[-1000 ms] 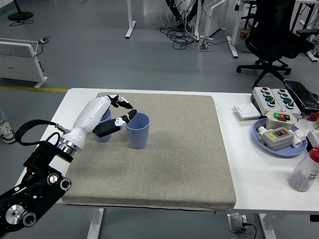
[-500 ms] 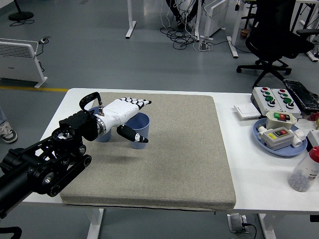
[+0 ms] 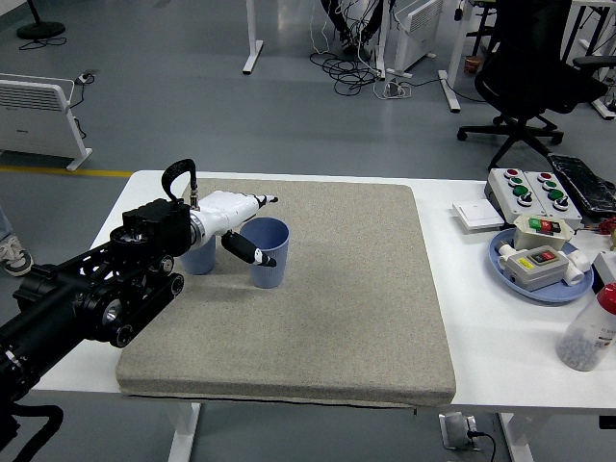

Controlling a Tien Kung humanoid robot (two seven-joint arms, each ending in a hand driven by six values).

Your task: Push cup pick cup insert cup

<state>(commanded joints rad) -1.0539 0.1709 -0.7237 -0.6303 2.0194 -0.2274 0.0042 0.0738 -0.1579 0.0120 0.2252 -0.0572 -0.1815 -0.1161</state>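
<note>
Two blue cups stand upright on the left part of the grey mat (image 3: 337, 289). The right cup (image 3: 273, 262) is in plain sight. My forearm half hides the left cup (image 3: 200, 256). My left hand (image 3: 268, 229), white with black fingertips, reaches over the right cup from the left. Its thumb (image 3: 252, 254) lies across the cup's near left side. The straight fingers (image 3: 262, 200) point past the far side of the rim. The hand straddles the cup loosely and is open. The right arm is out of the picture.
On the white table right of the mat are a blue plate (image 3: 510, 274) with switch boxes, a button box (image 3: 525, 188), a white wall switch (image 3: 476, 214) and a bottle (image 3: 587, 335) at the right edge. An office chair (image 3: 529, 77) stands behind the table.
My left arm has turned and its elbow has come up into view. The hand went from the left of the right cup to over its rim, thumb now in front. The cup barely shifted.
</note>
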